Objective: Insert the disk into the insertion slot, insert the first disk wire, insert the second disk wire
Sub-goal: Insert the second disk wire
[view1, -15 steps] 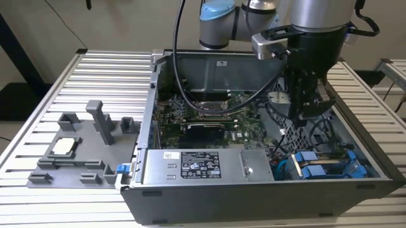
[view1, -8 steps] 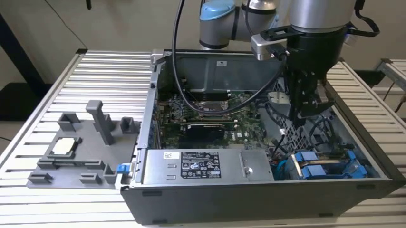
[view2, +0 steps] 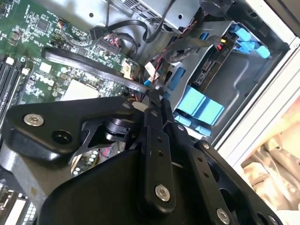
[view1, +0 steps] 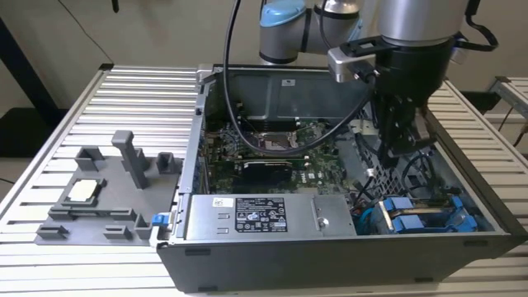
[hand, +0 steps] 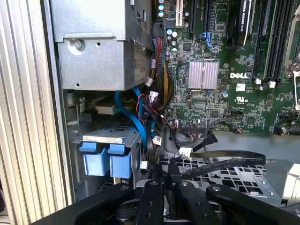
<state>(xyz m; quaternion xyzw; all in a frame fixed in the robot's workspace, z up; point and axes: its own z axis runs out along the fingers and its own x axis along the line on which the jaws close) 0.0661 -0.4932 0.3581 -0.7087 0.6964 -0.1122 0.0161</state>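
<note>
Pincer (view1: 399, 148) hangs pressed together among the cables (hand: 154, 101) beside the insertion slot (hand: 108, 138), apparently for wiring, since the disk (view1: 417, 221) already sits inside.

Exterior view high; wrist views behind end effector (hand: 165, 176).

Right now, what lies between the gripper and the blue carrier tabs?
First wrist view: a blue cable and white-plugged wires hang between gripper and carrier tabs.

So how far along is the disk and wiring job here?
Done, it seems: the disk, in its blue carrier, sits in the insertion slot. In hand: the hand is down among the loose wires beside that bay. Left: whether any is plugged into the disk, I cannot tell.
</note>
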